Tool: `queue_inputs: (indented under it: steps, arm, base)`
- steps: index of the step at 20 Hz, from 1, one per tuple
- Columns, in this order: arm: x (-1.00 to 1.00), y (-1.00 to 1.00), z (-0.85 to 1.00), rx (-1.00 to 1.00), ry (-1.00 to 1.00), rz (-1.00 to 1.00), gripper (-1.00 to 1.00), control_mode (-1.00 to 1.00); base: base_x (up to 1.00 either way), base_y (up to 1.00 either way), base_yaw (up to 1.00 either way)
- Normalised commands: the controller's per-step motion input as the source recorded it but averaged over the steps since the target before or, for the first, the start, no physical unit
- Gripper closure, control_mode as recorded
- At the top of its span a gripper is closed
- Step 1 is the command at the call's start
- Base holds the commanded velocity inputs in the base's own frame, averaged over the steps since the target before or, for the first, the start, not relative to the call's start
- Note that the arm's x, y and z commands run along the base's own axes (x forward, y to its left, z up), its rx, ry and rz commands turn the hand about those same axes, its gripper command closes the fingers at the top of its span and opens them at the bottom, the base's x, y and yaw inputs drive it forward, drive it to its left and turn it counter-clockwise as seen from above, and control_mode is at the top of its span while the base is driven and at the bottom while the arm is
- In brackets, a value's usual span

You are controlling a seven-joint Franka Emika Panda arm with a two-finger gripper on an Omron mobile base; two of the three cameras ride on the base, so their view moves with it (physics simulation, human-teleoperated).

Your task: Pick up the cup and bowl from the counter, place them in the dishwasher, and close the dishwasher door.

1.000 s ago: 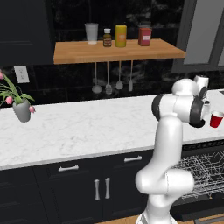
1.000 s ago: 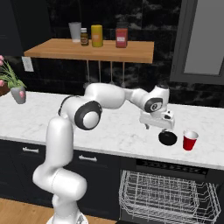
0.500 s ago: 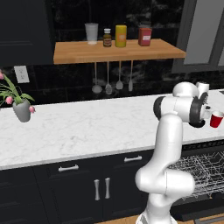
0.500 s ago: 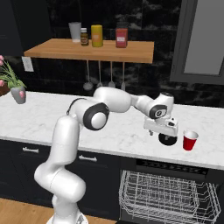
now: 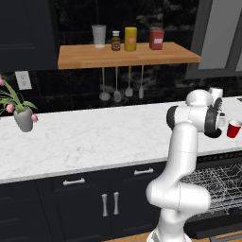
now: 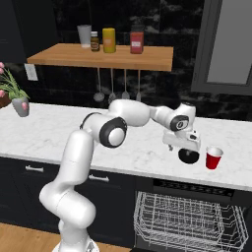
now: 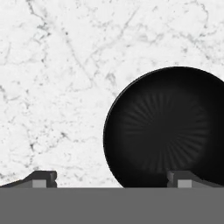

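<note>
The black bowl sits on the white desk, at the right of the hand frame, ribbed inside, with its rim under the right finger. The fingers stand spread and empty: one low left, one low right. Descending from here, the right tip would likely land inside the bowl and the left outside, which suits a rim pinch, but an off-centre closure could tip or skid it toward the red cup just beside. The dishwasher rack waits below.
</note>
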Motion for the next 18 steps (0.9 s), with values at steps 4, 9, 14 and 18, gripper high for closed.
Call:
queue_inputs:
  steps: [4,9,14,18]
  arm:
    - [0.12,0.0,-0.16,0.0,0.0,0.0,-1.0,-1.0]
    - [0.0,0.0,-0.39,0.0,0.0,0.0,-1.0,-1.0]
    - [0.0,0.0,-0.33,0.0,0.0,0.0,-1.0,-1.0]
    - [0.0,0.0,-0.08,0.0,0.0,0.0,-1.0,-1.0]
  base:
    - [0.0,0.0,0.0]
    - [0.0,0.0,0.0]
    - [0.0,0.0,0.0]
    - [0.0,0.0,0.0]
